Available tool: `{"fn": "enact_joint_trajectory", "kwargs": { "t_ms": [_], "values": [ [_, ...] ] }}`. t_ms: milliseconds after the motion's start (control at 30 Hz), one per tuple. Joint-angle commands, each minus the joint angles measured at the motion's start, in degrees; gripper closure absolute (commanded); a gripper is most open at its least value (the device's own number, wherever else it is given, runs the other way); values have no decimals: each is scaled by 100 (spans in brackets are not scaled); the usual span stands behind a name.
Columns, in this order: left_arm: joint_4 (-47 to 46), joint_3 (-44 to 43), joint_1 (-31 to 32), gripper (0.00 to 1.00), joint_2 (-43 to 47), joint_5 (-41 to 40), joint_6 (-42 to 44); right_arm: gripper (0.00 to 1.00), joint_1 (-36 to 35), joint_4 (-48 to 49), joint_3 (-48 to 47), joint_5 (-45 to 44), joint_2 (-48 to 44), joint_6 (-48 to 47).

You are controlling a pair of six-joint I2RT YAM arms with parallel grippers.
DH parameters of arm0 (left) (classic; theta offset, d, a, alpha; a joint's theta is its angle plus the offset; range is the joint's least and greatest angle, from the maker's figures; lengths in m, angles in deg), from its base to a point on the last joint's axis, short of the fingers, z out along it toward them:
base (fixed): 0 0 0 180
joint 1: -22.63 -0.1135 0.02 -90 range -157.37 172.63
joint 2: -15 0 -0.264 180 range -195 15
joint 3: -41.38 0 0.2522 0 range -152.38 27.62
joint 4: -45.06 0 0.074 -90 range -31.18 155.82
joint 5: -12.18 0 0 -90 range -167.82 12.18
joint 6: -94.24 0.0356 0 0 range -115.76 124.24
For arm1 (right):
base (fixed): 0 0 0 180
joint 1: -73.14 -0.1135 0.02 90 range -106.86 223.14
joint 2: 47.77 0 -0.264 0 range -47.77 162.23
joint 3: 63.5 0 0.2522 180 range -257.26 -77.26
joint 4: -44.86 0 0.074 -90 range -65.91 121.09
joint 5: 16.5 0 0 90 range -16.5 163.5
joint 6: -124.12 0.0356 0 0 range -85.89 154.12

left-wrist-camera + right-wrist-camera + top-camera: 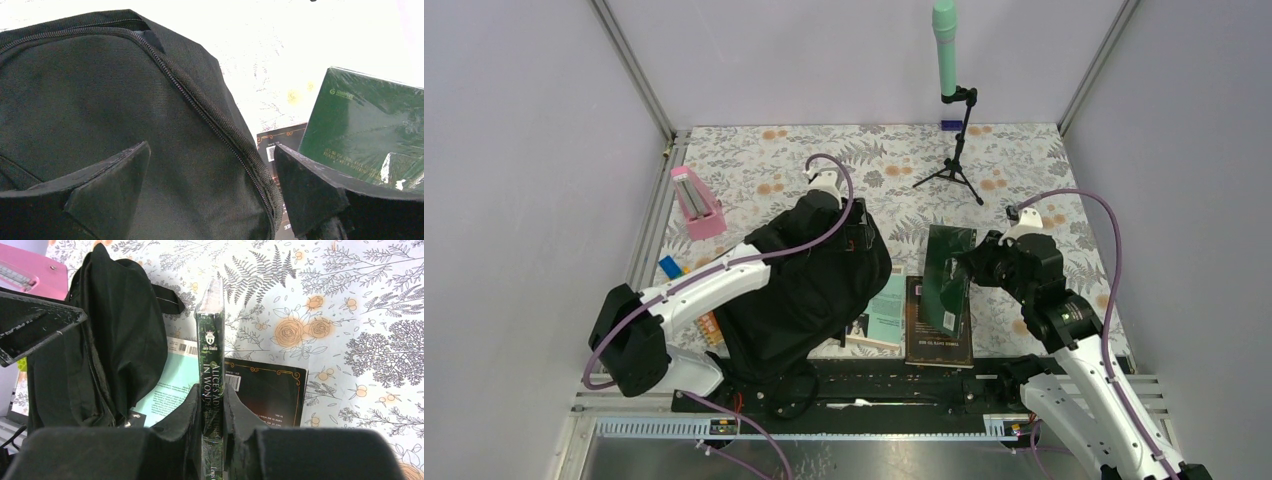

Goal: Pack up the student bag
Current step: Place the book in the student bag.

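My right claw [211, 392] pinches the green book [210, 340] upright; the student bag [824, 290] sits to its left, under my wide-open left claw [211, 150]. Next I'd feed the book in.

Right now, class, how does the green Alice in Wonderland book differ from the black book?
The green book is clamped on edge in the right end effector; the black book lies flat on the table. The green book's cover is glossy; the black book carries a gold border and barcode. Both are dark-covered books.
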Motion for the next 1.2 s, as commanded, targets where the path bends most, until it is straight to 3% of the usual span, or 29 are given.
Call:
{"fn": "enact_joint_trajectory", "kwargs": {
  "t_ms": [0,167,400,667,767,867,933,1167],
  "values": [
    [-86,-414,-15,1,-244,-131,59,100,19,349,-63,-138,-72,-95],
    [354,-611,-13,3,-617,-249,280,100,19,345,-79,-122,-57,-128],
    [206,-280,-13,35,-257,-373,339,100,19,266,-166,-122,-86,-133],
    [373,53,-13,37,186,-371,305,100,19,226,-223,-62,-51,-114],
    [446,165,-16,54,325,-371,312,100,19,219,-254,-31,-59,-75],
    [541,262,-9,87,526,-438,317,100,13,190,-321,6,-91,-40],
    [639,268,-17,98,717,-465,386,100,13,156,-388,9,-119,10],
    [1479,-178,-123,100,1436,58,1187,100,13,334,-765,419,-173,400]
  ]
}}
